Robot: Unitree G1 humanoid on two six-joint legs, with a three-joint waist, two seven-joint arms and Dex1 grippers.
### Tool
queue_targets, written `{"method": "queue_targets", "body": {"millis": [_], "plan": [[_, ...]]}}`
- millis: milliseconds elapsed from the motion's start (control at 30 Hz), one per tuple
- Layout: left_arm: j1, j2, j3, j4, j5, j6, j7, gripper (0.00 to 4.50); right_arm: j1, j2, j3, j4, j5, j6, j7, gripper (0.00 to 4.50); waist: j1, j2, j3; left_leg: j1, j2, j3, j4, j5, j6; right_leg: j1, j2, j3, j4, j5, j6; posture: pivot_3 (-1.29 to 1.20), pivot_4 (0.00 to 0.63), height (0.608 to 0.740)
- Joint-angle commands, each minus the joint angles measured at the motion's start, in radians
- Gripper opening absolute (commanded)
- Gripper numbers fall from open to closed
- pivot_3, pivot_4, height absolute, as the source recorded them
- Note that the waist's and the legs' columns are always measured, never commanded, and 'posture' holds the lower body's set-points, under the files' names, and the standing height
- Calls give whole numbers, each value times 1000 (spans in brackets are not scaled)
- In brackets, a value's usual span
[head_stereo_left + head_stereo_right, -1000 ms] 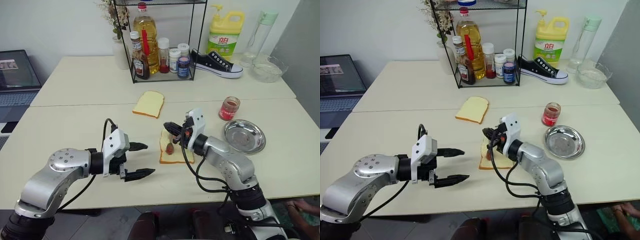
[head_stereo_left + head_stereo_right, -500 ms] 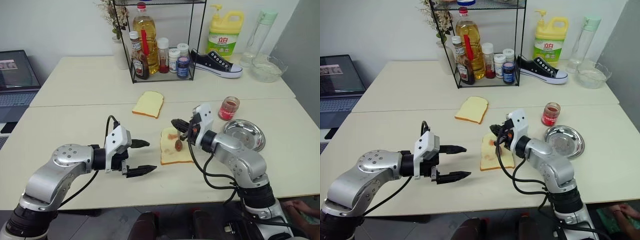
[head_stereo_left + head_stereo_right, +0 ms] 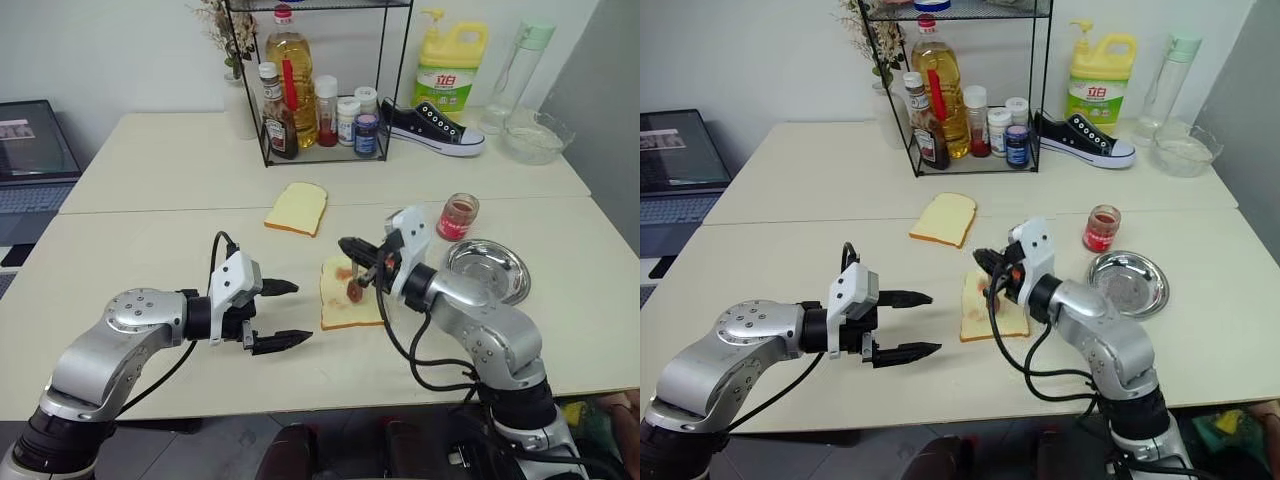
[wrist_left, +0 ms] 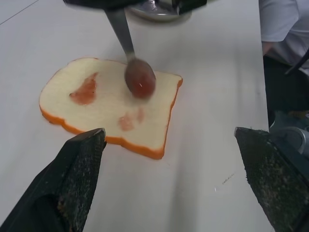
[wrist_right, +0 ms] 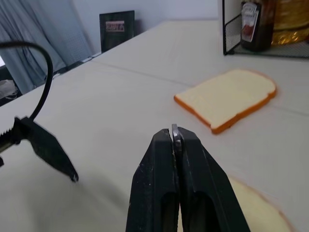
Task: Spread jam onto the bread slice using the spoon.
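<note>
The right gripper [image 3: 352,252] reached level from the frame's lower right, clamped on the spoon [image 4: 131,59], whose jam-coated bowl hung over, perhaps touching, the smeared bread slice [image 3: 345,296] at centre. Left of it, the left gripper [image 3: 283,315] gaped empty
</note>
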Motion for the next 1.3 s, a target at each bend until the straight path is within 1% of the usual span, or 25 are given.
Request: {"method": "queue_targets", "body": {"millis": [33, 267, 467, 567, 633, 700, 933, 1033, 1100, 1233, 1300], "plan": [[-19, -7, -3, -10, 4, -21, 2, 4500, 3, -17, 27, 41, -57, -81, 31, 27, -1, -1, 0, 1, 0, 1, 0, 0, 0, 0, 0, 0, 0, 0, 0, 0, 150, 740], [-22, -8, -3, -2, 10, -26, -4, 4500, -115, -7, -91, -57, 29, 36, 3, 27, 1, -1, 0, 2, 0, 0, 0, 0, 0, 2, 0, 0, 0, 0, 0, 0, 150, 740], [-23, -10, -3, 1, 12, -29, -5, 4500, -139, 5, -127, -81, 65, 91, -16, 27, 0, -1, 0, 2, 0, -1, 0, 0, 0, 2, 0, 0, 0, 0, 0, 0, 150, 740], [-27, -13, -6, 4, 12, -31, -3, 4500, -110, 2, -100, -37, 32, 48, -2, 27, 0, -1, 0, 1, 0, -1, 0, 0, 0, 2, 0, 0, 0, 0, 0, 0, 150, 740], [-30, -16, -9, 5, 15, -34, -2, 4500, -69, -7, -50, 32, -25, -27, 17, 27, 0, -1, -1, 2, 0, -1, 0, 0, 0, 2, 0, 0, 0, 0, 0, 0, 150, 740], [-32, -17, -10, 5, 14, -33, -1, 4500, -49, -11, -30, 74, -55, -74, 27, 27, 0, -1, -1, 2, 0, -1, 0, 0, 0, 2, 0, 0, 0, 0, 0, 0, 150, 740], [-30, -13, -5, 4, 14, -32, 1, 4500, -86, -2, -75, 47, -29, -52, 18, 27, -1, -1, -1, 2, 0, -1, 0, 0, 0, 2, 0, 0, 0, 0, 0, 0, 150, 740], [-30, -9, -1, 9, 14, -34, -3, 4500, -118, 3, -128, 22, 22, 1, 6, 27, 0, -1, -1, 2, 0, -1, 0, 0, 0, 2, 0, 0, 0, 0, 0, 0, 150, 740], [-30, -4, 3, 15, 15, -37, -9, 4500, -138, 14, -178, 12, 84, 61, -1, 27, 0, -2, -1, 2, 0, -1, 0, 0, 0, 2, 0, 0, 0, 0, 0, 0, 150, 740], [-30, -1, 3, 17, 15, -39, -12, 4500, -181, 89, -345, 52, 271, 213, -70, 27, 0, -2, -1, 2, 0, -1, 0, 0, 0, 2, 0, 0, 0, 0, 0, 0, 150, 740], [-29, 0, 2, 15, 14, -38, -13, 4500, -199, 121, -404, 87, 334, 264, -103, 27, -1, -2, -1, 2, 0, -1, 0, 0, 0, 2, 0, 0, 0, 0, 0, 0, 150, 740]]}}
